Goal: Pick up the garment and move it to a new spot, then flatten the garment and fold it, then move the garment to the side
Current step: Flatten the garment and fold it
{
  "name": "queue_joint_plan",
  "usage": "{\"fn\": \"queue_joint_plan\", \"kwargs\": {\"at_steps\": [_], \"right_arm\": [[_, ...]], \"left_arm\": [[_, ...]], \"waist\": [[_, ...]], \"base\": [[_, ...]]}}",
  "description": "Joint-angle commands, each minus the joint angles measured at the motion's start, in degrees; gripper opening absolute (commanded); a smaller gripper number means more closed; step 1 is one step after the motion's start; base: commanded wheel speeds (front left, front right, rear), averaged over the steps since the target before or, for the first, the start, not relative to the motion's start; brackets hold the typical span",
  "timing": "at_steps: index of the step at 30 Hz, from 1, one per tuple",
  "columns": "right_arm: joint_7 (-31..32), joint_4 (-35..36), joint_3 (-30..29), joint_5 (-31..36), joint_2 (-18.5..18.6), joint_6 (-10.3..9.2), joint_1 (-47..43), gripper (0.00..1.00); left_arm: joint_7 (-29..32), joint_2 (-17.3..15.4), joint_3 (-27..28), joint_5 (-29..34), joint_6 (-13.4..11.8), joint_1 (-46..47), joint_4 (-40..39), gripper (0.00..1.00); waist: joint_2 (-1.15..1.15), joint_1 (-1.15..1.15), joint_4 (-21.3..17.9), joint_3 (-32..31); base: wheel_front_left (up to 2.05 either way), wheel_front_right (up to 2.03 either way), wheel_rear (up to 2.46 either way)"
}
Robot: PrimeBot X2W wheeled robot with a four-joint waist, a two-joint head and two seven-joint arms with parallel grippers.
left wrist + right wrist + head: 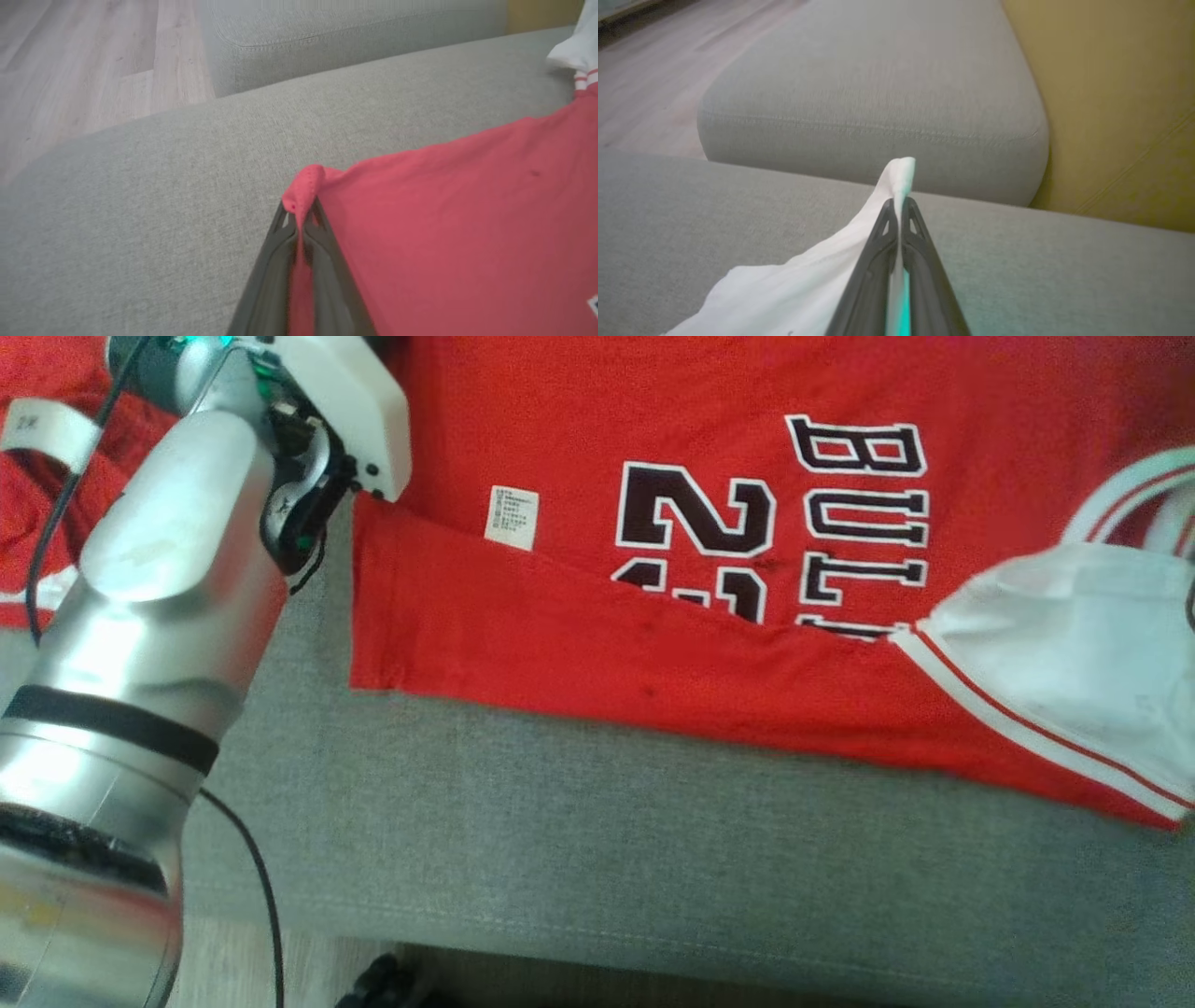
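The garment [579, 616] is a red jersey with black-and-white lettering and a white sleeve [1074, 635], lying spread on a grey sofa cushion [560, 821]. Its near edge is folded up over the number. My left arm [159, 597] reaches in from the lower left toward the jersey's far left corner. In the left wrist view my left gripper [299, 219] is shut on that red corner [306, 184], which bunches above the fingertips. In the right wrist view my right gripper [900, 207] is shut on a tip of the white sleeve [808, 284], lifted off the cushion.
More red cloth with white trim [37, 504] lies at the upper left. A second grey cushion [878, 93] and a yellow backrest [1120, 93] lie beyond the right gripper. Wooden floor [70, 70] borders the sofa. A black cable [266, 896] hangs by my left arm.
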State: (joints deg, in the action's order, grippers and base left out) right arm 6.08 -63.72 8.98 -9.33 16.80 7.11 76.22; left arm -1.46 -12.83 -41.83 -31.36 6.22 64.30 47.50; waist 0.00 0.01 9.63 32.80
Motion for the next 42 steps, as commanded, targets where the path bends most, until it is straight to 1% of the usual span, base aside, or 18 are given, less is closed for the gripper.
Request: {"fn": "queue_joint_plan", "kwargs": {"at_steps": [1,7,11,15,19,21,25,28,32,42], "right_arm": [[-1.83,2.25,-0.08,0.48,-1.04,0.37,0.67,0.00],[-7.89,3.98,0.19,-3.99,-2.87,0.37,-2.43,0.00],[-10.14,7.42,2.66,-9.02,-3.61,0.37,-7.29,0.00],[-10.63,13.60,6.49,-14.86,-3.38,0.37,-14.16,0.00],[-10.45,22.00,9.27,-21.11,-2.26,0.37,-22.40,0.00],[-9.84,25.84,9.96,-23.46,-1.58,0.37,-26.95,0.00],[-8.43,32.31,9.34,-26.85,-0.99,0.37,-36.29,0.00],[-7.33,36.07,8.06,-28.21,-1.77,0.37,-42.65,0.00],[-6.10,39.55,6.25,-28.33,-3.93,0.37,-49.05,0.00],[-4.89,42.11,0.56,-25.61,-8.83,0.37,-57.94,0.00]], "left_arm": [[-0.99,-3.02,2.25,-0.11,-0.36,2.22,-0.39,0.00],[-5.42,-4.15,3.26,-0.83,-0.82,0.28,2.35,0.00],[-6.99,-5.13,3.70,-1.88,-0.70,-2.73,4.36,0.00],[-8.25,-5.94,4.51,-3.61,-0.54,-6.60,5.73,0.00],[-9.24,-6.40,4.79,-4.75,-0.82,-11.14,6.62,0.00],[-9.63,-6.39,4.82,-5.34,-0.87,-13.60,6.90,0.00],[-10.65,-5.89,4.88,-6.30,-1.09,-17.91,6.94,0.00],[-11.05,-5.43,4.91,-6.99,-1.36,-20.68,7.17,0.00],[-11.63,-5.11,4.84,-7.44,-1.74,-23.46,7.47,0.00],[-12.90,-4.24,5.26,-8.00,-3.50,-28.00,7.24,0.00]], "waist": [[0.00,-0.01,-1.26,-1.40],[0.00,-0.01,-4.41,-4.50],[0.00,-0.01,-6.51,-6.85],[0.00,-0.01,-8.24,-9.49],[0.00,-0.01,-9.30,-12.01],[0.00,-0.01,-9.65,-13.09],[0.00,-0.01,-9.90,-14.91],[0.00,-0.01,-10.09,-15.72],[0.00,-0.01,-10.58,-16.33],[0.00,-0.01,-10.63,-18.60]], "base": [[0.00,0.00,0.00],[0.00,0.00,0.00],[0.00,0.00,0.00],[0.00,0.00,0.00],[0.00,0.00,0.00],[0.00,0.00,0.00],[0.00,0.00,0.00],[0.00,0.00,0.00],[0.00,0.00,0.00],[0.00,0.00,0.00]]}}
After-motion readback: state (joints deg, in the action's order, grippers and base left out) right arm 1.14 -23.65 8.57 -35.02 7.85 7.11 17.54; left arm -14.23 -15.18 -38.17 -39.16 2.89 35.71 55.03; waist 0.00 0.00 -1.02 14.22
